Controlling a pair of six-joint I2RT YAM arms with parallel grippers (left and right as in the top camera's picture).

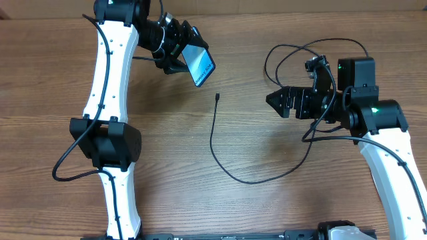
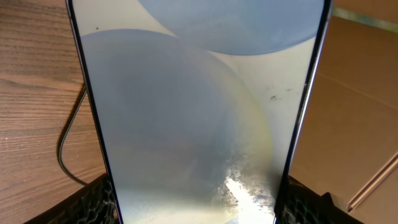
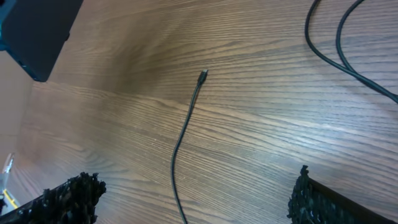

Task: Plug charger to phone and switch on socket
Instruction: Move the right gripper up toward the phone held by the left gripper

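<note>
Phone [image 1: 199,65], clamped tilted and clear of the surface [image 1: 267,173] in left pincer [image 1: 175,59], apparently to present its port; charger [image 1: 212,133] tip lying loose between the arms, right pincer [image 1: 275,103] wide, empty, facing it.

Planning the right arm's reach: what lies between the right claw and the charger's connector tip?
Nothing but bare table, per the overhead view, from right claw to connector tip.

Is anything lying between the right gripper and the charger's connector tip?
Nothing visible. Only bare table separates the open right gripper from the connector tip; the phone sits in the left gripper, off that line.
</note>
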